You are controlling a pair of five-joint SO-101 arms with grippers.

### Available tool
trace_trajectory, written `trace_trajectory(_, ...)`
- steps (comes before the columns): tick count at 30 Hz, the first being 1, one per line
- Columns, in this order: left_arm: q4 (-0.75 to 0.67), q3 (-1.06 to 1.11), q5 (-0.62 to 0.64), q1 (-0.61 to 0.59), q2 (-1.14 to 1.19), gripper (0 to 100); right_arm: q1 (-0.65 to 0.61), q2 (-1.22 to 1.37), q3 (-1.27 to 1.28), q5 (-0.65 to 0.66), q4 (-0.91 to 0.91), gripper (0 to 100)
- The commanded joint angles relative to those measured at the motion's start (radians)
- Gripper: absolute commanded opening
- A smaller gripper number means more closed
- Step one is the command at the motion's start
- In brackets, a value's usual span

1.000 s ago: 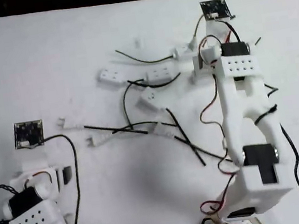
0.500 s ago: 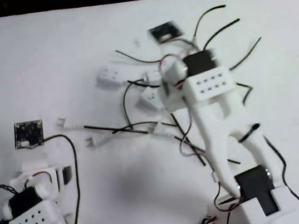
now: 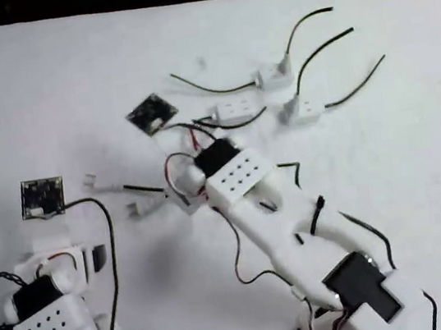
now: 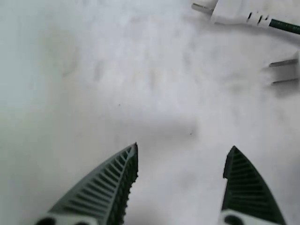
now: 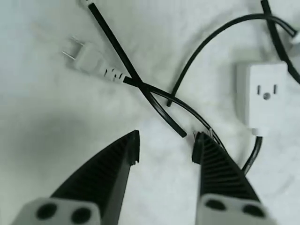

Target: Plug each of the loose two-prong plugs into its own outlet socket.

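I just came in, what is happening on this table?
Two robot arms stand at a white table, and neither holds anything. The right end effector is open and empty, above a white two-prong plug and crossed black cords, beside an outlet socket that has no plug in it. The left end effector is also open, over the bare table, with another plug lying ahead of it.

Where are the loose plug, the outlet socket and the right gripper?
loose plug [image 5: 89, 60]: right wrist view, white body.
outlet socket [image 5: 261, 96]: right wrist view, front face.
right gripper [image 5: 166, 139]: right wrist view, between fingertips.
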Motion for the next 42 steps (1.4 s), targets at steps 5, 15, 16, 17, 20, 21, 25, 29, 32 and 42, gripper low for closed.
trace_trajectory(5, -0.02, -0.003, -0.009, -0.005, -0.018, 29, -0.024, 0.222, -0.135, 0.003, -0.016, 29.1)
trace_trajectory(15, -0.02, -0.003, -0.009, -0.005, -0.018, 29, -0.018, 0.417, -0.273, 0.029, -0.024, 18.7)
trace_trajectory(16, -0.02, -0.003, -0.009, -0.005, -0.018, 29, -0.018, 0.42, -0.275, 0.061, -0.024, 14.2)
trace_trajectory(17, -0.02, -0.003, -0.009, -0.007, -0.018, 29, -0.018, 0.418, -0.275, 0.095, -0.024, 9.5)
trace_trajectory(20, -0.02, -0.003, -0.009, -0.007, -0.018, 29, 0.004, 0.417, -0.275, 0.146, -0.019, 1.7)
trace_trajectory(21, -0.02, -0.003, -0.009, -0.007, -0.018, 29, 0.015, 0.41, -0.275, 0.149, -0.018, 3.2)
trace_trajectory(25, -0.02, -0.002, -0.011, -0.007, -0.018, 29, 0.074, 0.331, -0.272, 0.15, 0.03, 1.9)
trace_trajectory(29, -0.02, -0.002, -0.011, -0.007, -0.018, 29, 0.134, 0.189, -0.27, 0.155, 0.125, 1.7)
trace_trajectory(32, -0.02, -0.002, -0.011, -0.007, -0.018, 29, 0.194, 0.071, -0.269, 0.212, 0.191, 1.7)
trace_trajectory(42, -0.02, -0.002, -0.011, -0.004, -0.018, 29, 0.45, -0.242, -0.269, 0.342, 0.424, 1.7)
